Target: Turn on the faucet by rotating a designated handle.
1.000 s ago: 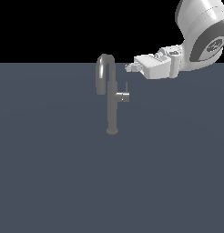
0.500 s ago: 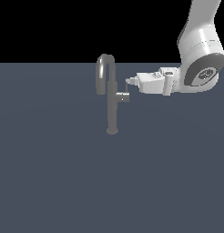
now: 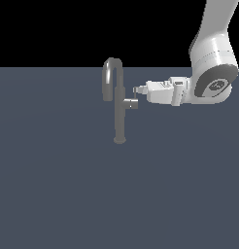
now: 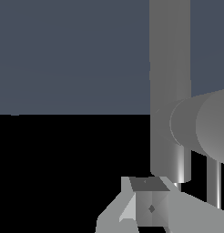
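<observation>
The faucet (image 3: 120,114) is a slim dark-grey column with an inverted-U spout and a small round base, standing on the grey floor. The handle (image 3: 130,103) is a short stub on the column's side toward the exterior view's right, with a thin pin lever (image 3: 136,95) rising from it. My gripper (image 3: 138,90) lies level, pointing at the faucet, its tip at the top of the pin. Its fingers look shut with nothing between them. In the wrist view the column (image 4: 170,68), the stub (image 4: 200,124) and the pin (image 4: 214,183) are close ahead of the gripper (image 4: 148,202).
The white arm (image 3: 213,82) comes down from the upper part of the exterior view's right. A flat dark-grey floor (image 3: 68,185) spreads all around the faucet, with black background behind it.
The arm has come down and moved toward the exterior view's left, bringing the gripper tip from above and beside the handle to the pin lever. The faucet has not visibly moved.
</observation>
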Available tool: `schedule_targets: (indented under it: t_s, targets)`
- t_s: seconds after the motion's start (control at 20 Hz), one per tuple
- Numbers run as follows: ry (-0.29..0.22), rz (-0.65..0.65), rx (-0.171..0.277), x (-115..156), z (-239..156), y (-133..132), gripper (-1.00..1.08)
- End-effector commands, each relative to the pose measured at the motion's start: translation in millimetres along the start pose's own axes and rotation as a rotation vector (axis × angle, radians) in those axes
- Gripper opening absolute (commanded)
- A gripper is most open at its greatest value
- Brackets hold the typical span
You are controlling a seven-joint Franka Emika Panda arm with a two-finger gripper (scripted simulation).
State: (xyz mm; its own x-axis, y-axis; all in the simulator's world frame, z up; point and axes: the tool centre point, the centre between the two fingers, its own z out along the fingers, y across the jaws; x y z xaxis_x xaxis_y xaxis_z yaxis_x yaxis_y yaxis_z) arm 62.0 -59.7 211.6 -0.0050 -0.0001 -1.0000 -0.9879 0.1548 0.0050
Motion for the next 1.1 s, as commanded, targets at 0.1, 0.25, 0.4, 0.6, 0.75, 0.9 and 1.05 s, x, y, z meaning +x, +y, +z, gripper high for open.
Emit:
schedule_targets:
  t_s: [0.1,0.25,0.4,0.6,0.75,0.9,1.05]
  targets:
    - [0.0,0.0,0.0,-4.1,0.3,7.5,-1.0]
    - [-0.001,0.0,0.0,-8.4,0.3,15.2,-1.0]
    - [-0.001,0.0,0.0,-11.3,0.5,20.4,-1.0]
    - [-0.001,0.0,0.0,-10.9,0.4,26.7,-1.0]
    - [-0.001,0.0,0.0,-11.9,0.5,35.8,-1.0]
    - [-0.001,0.0,0.0,-12.9,0.6,45.0,-1.0]
    - [0.003,-0.015,0.007,-17.7,0.4,39.8,-1.0]
